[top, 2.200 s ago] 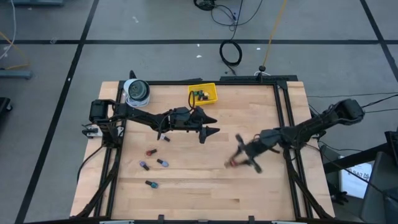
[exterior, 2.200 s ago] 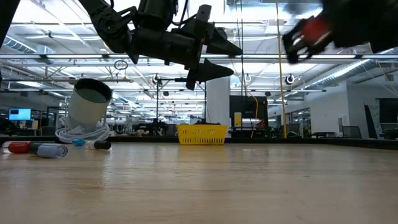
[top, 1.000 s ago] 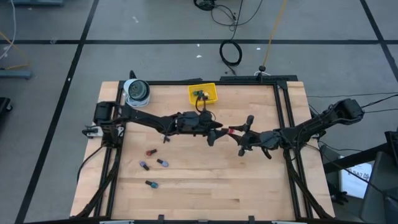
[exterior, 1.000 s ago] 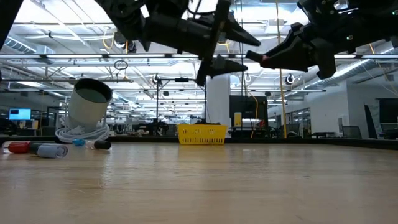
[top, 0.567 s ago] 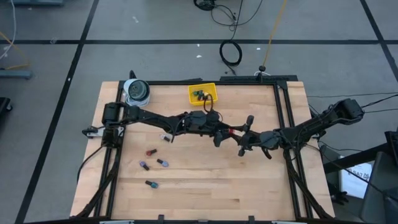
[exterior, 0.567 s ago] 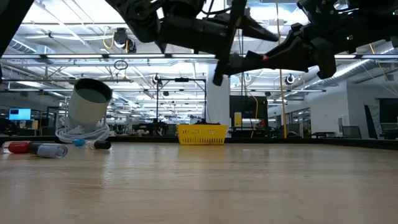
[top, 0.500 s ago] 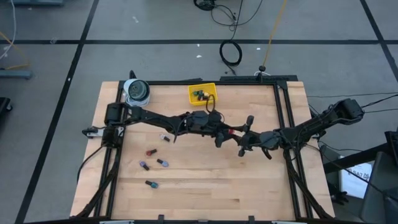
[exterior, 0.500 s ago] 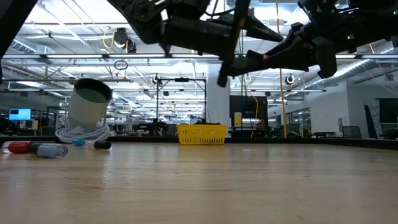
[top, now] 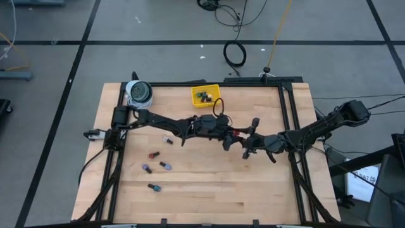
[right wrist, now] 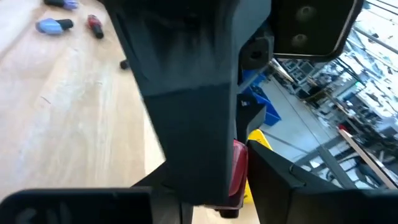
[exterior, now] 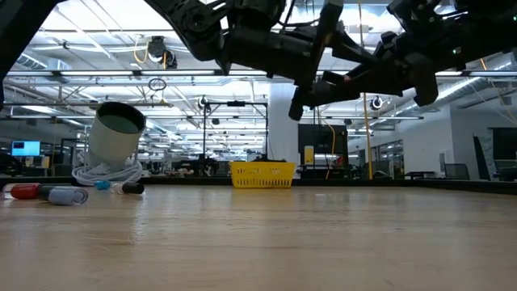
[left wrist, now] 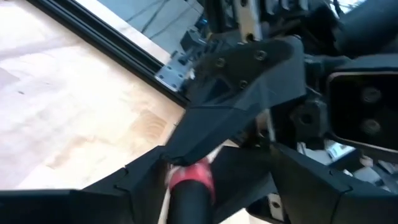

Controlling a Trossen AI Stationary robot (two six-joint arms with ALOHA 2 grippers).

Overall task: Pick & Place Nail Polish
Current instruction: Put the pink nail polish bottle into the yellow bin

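The red nail polish bottle (left wrist: 191,180) hangs in mid-air above the middle of the bench (top: 209,183), pinched in the narrow jaws of the right gripper (top: 245,137). And here is the left gripper (top: 229,135), nose to nose with it, its jaws spread wide on either side of the bottle's free end. In the left wrist view the red body sits right between the left's dark fingers (left wrist: 124,186), with the right's finger pressed onto it from beyond. This looks like a handover: the right presents the bottle level so that the left can close around the exposed part. Whether the left's jaws already touch the bottle cannot be told; they read as open, not yet gripping.

Out past the left's jaws, towards the far edge, waits the yellow tray (top: 206,95), with a few small bottles already lying in it, probably the destination. In front of the left arm, well away from both sets of jaws, five loose bottles lie flat on the wood, among them a red one (top: 152,154), a purple one (top: 147,169), a blue one (top: 164,166) and a dark one (top: 153,187). A grey-white tape roll (top: 139,93) stands at the far left corner.
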